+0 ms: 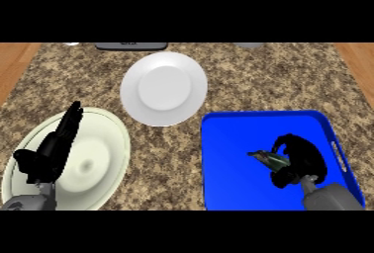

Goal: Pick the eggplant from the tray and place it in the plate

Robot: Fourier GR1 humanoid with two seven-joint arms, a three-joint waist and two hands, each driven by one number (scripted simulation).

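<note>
A blue tray lies at the right of the counter. Over its right half my right hand is curled round the eggplant, of which only a dark greenish end shows at the hand's left. The white plate stands empty beyond the tray, up and to the left of it. My left hand rests open at the left, fingers pointing up.
A larger pale greenish plate lies under my left hand at the left. A dark flat object and a grey object sit at the counter's far edge. Wooden floor shows past both side edges.
</note>
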